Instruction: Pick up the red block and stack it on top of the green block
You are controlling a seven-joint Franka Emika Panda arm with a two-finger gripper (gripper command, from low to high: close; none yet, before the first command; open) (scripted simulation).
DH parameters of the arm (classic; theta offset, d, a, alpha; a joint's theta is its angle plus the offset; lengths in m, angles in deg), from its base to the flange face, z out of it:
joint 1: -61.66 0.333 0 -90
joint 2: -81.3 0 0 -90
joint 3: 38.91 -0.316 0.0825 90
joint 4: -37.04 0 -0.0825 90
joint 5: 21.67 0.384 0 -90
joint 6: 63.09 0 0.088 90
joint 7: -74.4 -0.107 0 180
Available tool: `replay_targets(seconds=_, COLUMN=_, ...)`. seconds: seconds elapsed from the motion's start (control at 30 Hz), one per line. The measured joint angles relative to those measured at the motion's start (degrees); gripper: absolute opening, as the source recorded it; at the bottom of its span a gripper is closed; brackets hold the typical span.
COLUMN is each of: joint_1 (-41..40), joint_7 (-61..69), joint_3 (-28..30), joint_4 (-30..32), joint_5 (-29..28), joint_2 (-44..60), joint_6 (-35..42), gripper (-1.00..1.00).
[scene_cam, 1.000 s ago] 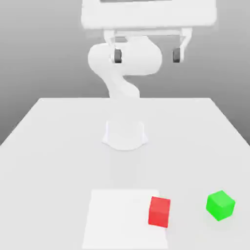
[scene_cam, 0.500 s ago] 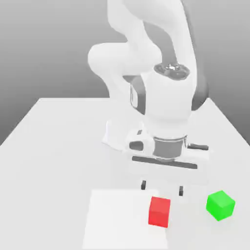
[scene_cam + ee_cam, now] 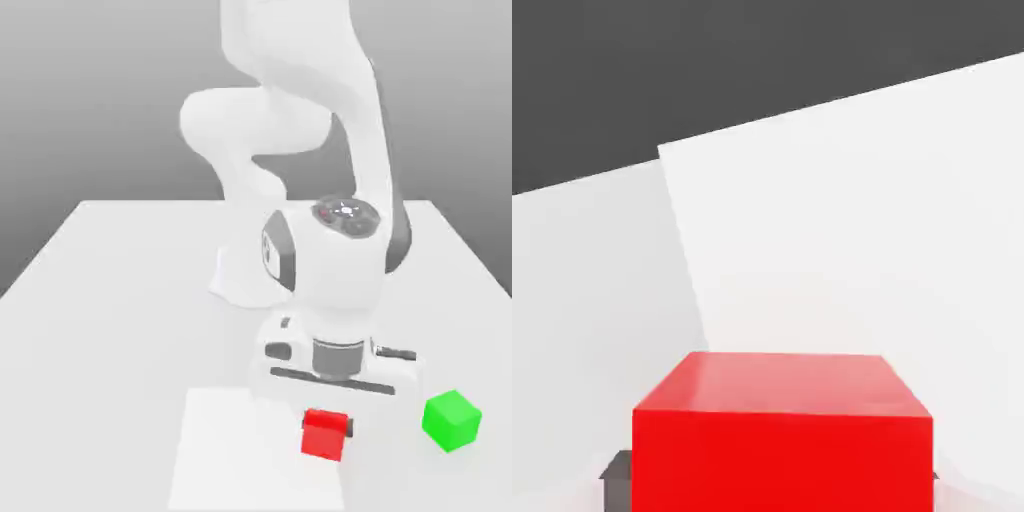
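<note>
The white robot gripper (image 3: 328, 424) holds the red block (image 3: 323, 436) between its fingers, left of the bright green block (image 3: 451, 420) on the white tabletop (image 3: 110, 400).

1 red block (image 3: 782, 455) sits between the gripper's 2 fingertips (image 3: 618, 485).

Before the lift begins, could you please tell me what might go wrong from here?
The red block sits between the fingertips of the gripper; if the grip is weak, it may slip during lifting. The green block stands at an angle to the red one, so the stack could end up twisted or poorly supported.
</note>
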Motion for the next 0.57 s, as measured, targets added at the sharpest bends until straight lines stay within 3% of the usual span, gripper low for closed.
replay_targets(seconds=0.1, joint_1=1.7, joint_7=-0.1, joint_3=-2.4, joint_4=-0.4, joint_5=1.8, joint_2=-4.3, joint_6=4.7, gripper=-1.00)
replay_targets(seconds=0.27, joint_1=13.0, joint_7=-6.7, joint_3=-8.9, joint_4=-5.0, joint_5=1.8, joint_2=-5.6, joint_6=10.7, gripper=-1.00)
replay_targets(seconds=0.43, joint_1=15.5, joint_7=-12.2, joint_3=-6.6, joint_4=-6.4, joint_5=-4.1, joint_2=2.6, joint_6=4.2, gripper=-1.00)
replay_targets(seconds=0.47, joint_1=16.0, joint_7=-13.0, joint_3=-6.0, joint_4=-6.5, joint_5=-5.1, joint_2=4.1, joint_6=2.9, gripper=1.00)
replay_targets(seconds=0.57, joint_1=16.0, joint_7=-13.0, joint_3=-6.0, joint_4=-6.5, joint_5=-5.1, joint_2=4.1, joint_6=2.9, gripper=1.00)
